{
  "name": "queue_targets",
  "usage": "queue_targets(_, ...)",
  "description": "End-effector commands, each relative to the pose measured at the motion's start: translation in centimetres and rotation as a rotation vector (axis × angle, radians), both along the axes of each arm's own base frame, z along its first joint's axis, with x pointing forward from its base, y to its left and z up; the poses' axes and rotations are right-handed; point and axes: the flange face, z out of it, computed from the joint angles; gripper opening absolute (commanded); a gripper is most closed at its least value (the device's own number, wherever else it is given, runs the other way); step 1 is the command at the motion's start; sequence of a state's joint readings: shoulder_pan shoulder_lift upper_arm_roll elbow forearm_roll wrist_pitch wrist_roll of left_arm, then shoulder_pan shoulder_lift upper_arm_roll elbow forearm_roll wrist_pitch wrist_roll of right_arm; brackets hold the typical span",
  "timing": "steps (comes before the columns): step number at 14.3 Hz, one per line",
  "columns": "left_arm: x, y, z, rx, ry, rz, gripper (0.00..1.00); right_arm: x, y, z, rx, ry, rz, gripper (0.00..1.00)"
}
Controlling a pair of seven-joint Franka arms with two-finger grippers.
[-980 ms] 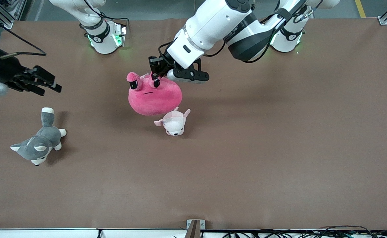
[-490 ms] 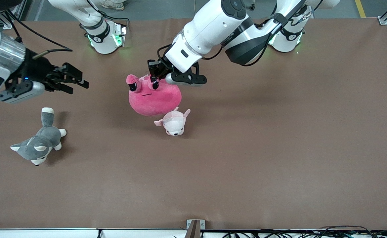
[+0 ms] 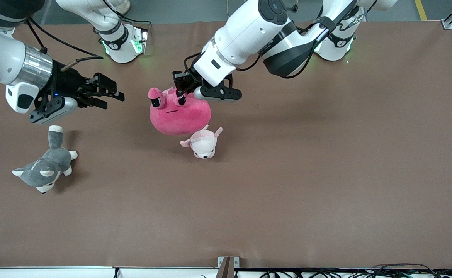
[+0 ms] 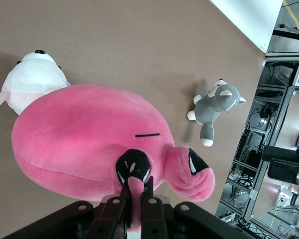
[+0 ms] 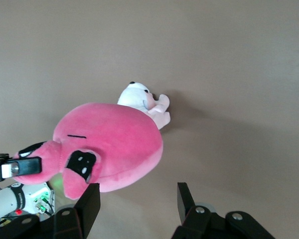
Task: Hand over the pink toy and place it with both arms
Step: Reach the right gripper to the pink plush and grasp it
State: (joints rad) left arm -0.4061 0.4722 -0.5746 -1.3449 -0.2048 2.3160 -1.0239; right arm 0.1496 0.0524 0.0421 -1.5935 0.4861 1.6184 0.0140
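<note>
The pink toy (image 3: 179,114), a round hot-pink plush with dark eyes on stalks, hangs well above the table. My left gripper (image 3: 180,94) is shut on one of its eye nubs from above. In the left wrist view the nub sits pinched in the left gripper (image 4: 137,191), with the pink toy (image 4: 89,134) below it. My right gripper (image 3: 114,101) is open in the air toward the right arm's end, level with the toy and pointing at it, a gap away. The right wrist view shows the pink toy (image 5: 114,142) ahead of the empty right gripper (image 5: 138,199).
A small pale pink-and-white plush animal (image 3: 203,143) lies on the brown table (image 3: 326,173), well below the pink toy and nearer the front camera. A grey-and-white plush husky (image 3: 44,170) lies toward the right arm's end, nearer the front camera than the right gripper.
My right arm has swung in from the table's end toward the pink toy, still open. The left gripper and the toy have barely moved.
</note>
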Motion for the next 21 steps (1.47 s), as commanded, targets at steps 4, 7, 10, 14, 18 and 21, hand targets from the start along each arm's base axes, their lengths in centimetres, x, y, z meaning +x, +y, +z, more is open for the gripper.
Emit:
queue_targets(4, 0.2, -0.3, 0.4, -0.011, -0.005, 0.003, 0.00, -0.9, 4.2, -0.3, 0.024, 0.000, 0.047, 0.71)
queue_targets(7, 0.2, -0.3, 0.4, -0.011, -0.005, 0.002, 0.00, -1.2, 5.3, -0.4, 0.026, -0.002, 0.061, 0.71)
queue_targets(10, 0.2, -0.3, 0.4, -0.010, -0.005, 0.002, 0.00, -1.5, 6.6, -0.7, 0.027, 0.000, 0.083, 0.71)
queue_targets(14, 0.0, -0.3, 0.6, -0.010, -0.005, -0.001, 0.00, -1.6, 8.9, -2.1, 0.024, 0.015, 0.114, 0.71)
queue_targets(18, 0.1, -0.3, 0.6, -0.008, -0.005, 0.000, 0.00, -1.4, 9.7, -3.3, 0.020, 0.030, 0.123, 0.71)
queue_targets(21, 0.1, -0.2, 0.6, -0.008, -0.004, 0.000, 0.00, -1.4, 10.3, -4.4, 0.009, 0.048, 0.138, 0.62)
